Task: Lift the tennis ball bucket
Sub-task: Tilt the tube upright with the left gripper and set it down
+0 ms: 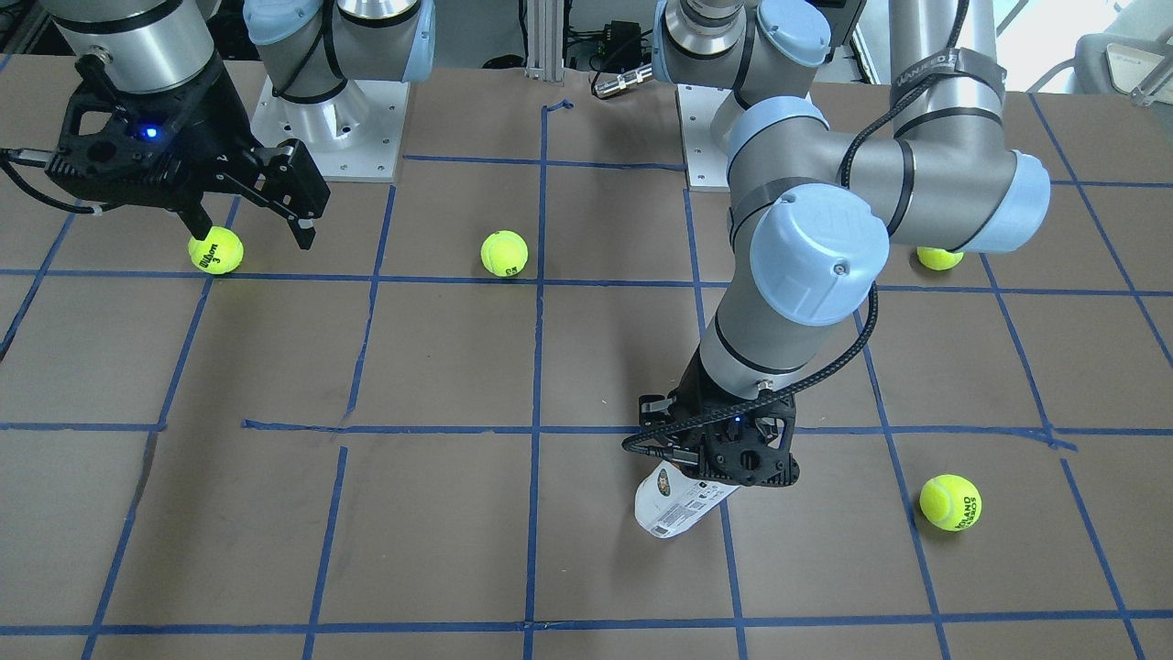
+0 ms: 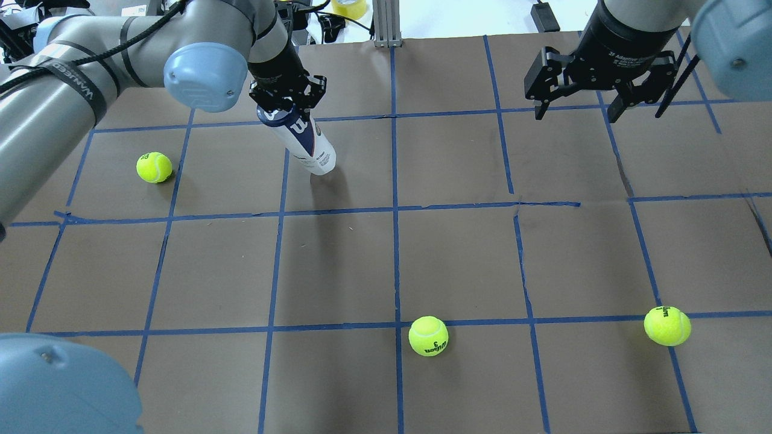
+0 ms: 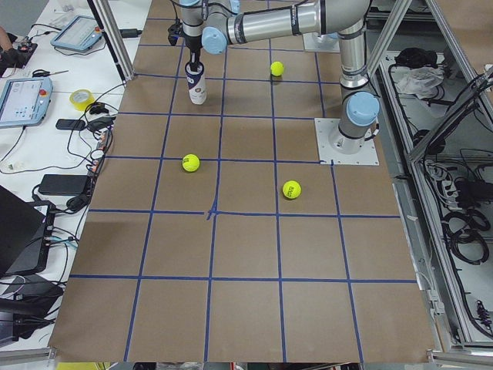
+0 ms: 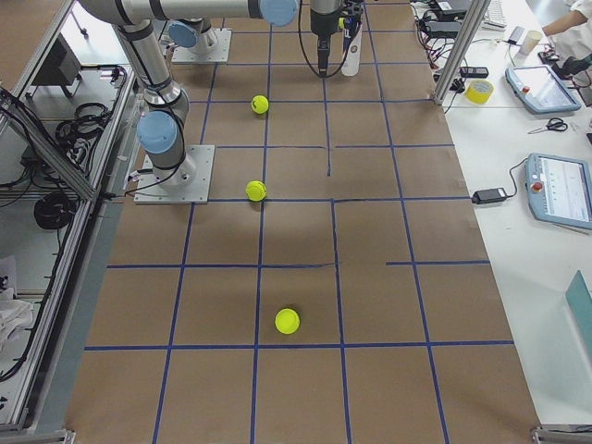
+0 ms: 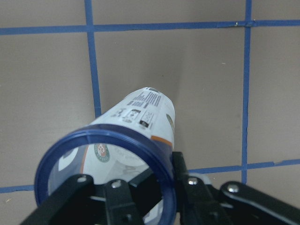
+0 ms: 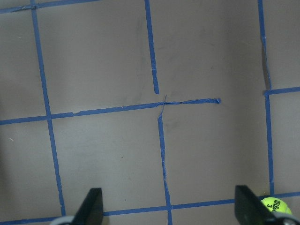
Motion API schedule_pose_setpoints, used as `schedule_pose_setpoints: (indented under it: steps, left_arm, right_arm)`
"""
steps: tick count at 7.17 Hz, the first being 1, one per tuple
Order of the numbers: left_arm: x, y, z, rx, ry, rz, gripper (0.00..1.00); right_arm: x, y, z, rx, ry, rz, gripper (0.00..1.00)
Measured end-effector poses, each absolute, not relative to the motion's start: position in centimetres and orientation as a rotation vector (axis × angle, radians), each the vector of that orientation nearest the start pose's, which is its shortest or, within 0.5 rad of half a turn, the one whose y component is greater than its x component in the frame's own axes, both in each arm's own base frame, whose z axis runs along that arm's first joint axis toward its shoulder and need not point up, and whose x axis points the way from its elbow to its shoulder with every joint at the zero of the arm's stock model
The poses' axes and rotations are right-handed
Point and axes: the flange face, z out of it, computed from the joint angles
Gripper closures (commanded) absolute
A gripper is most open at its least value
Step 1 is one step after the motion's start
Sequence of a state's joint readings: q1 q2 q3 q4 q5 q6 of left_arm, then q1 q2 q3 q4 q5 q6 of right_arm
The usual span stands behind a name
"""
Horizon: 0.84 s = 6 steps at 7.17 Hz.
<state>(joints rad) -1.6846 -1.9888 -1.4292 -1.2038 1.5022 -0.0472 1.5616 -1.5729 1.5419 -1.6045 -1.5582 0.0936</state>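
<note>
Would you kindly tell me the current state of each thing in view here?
White-and-navy cylindrical tennis ball bucket: roughly upright, gripped at its dark blue rim.
Left gripper: shut on the bucket.
Right gripper: open, empty.
Four yellow-green tennis balls: loose, ungripped.
</note>
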Motion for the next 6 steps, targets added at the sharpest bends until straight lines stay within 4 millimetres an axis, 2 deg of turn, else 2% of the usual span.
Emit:
schedule_pose_setpoints:
  steps: [1,2,4,6]
  left_arm:
    - [-22.0,-63.9,34.8,0.129,3.209,-0.135,0.27]
    - [-22.6,-63.9,34.4,0.134,3.209,-0.131,0.0]
    - [-23.1,-63.5,34.8,0.108,3.211,-0.126,0.0]
    - [-23.4,-62.3,37.0,0.105,3.213,-0.127,0.0]
  right_arm:
    - [13.0,-49.8,50.6,0.16,3.119,-0.099,0.0]
    - [13.0,-49.8,50.5,0.159,3.117,-0.099,0.0]
    - [13.1,-49.8,50.4,0.159,3.115,-0.098,0.0]
    - [13.0,-49.8,50.4,0.159,3.117,-0.098,0.0]
